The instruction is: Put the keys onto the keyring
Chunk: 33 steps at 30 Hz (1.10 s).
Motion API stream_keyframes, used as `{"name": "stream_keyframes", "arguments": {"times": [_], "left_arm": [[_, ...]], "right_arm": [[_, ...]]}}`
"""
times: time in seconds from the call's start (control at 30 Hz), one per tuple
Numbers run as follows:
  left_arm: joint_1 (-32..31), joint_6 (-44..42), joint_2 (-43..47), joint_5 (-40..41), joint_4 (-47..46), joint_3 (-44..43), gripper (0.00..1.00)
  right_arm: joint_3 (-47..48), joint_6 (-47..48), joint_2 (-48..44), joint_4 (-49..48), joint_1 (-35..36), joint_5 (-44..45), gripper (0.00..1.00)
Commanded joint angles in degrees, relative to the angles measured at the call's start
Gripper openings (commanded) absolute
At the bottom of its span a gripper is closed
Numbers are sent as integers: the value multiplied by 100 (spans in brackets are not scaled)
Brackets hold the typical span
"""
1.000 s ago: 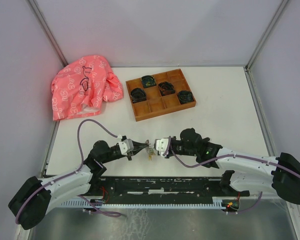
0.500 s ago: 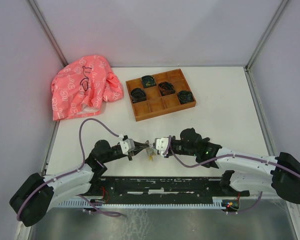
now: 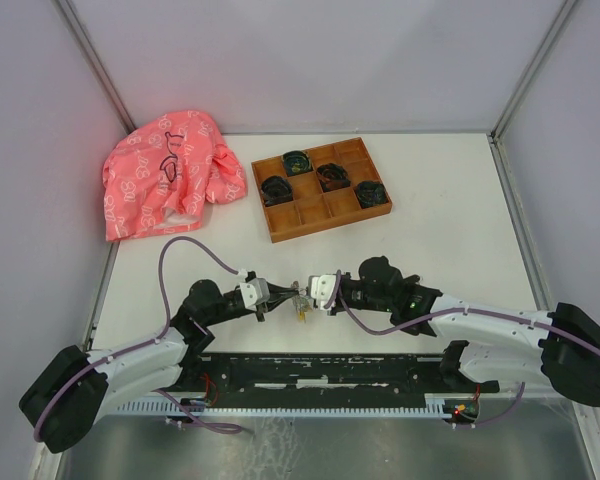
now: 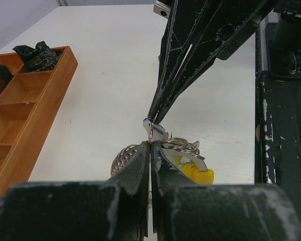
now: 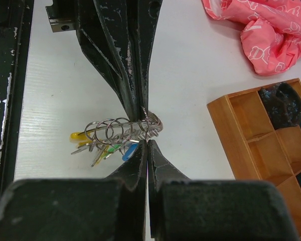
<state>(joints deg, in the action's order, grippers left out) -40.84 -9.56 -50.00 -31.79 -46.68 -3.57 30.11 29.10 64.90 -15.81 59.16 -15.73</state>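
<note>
My right gripper (image 5: 147,143), pinched shut, met the left gripper (image 5: 139,114) tip-to-tip on the keyring (image 5: 110,131), a blue key head (image 5: 130,151) alongside.

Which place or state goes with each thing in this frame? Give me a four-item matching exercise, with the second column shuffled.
1. pink cloth
2. wooden tray
3. keyring
4. yellow tag

A. caught between both arms' shut jaws
B. crumpled at the far left of the table
C. dangles from the keyring
D. has dark bundles in some compartments

Pairs: 1-B, 2-D, 3-A, 4-C
</note>
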Motion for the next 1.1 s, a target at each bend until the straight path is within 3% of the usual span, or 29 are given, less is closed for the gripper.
{"name": "stream_keyframes", "arguments": {"times": [0.0, 1.07], "left_arm": [[32, 139, -24, -185, -474, -92, 3], [32, 66, -277, -712, -487, -212, 3]], "right_arm": [[138, -150, 14, -231, 31, 80, 1], [320, -872, -30, -503, 17, -472, 1]]}}
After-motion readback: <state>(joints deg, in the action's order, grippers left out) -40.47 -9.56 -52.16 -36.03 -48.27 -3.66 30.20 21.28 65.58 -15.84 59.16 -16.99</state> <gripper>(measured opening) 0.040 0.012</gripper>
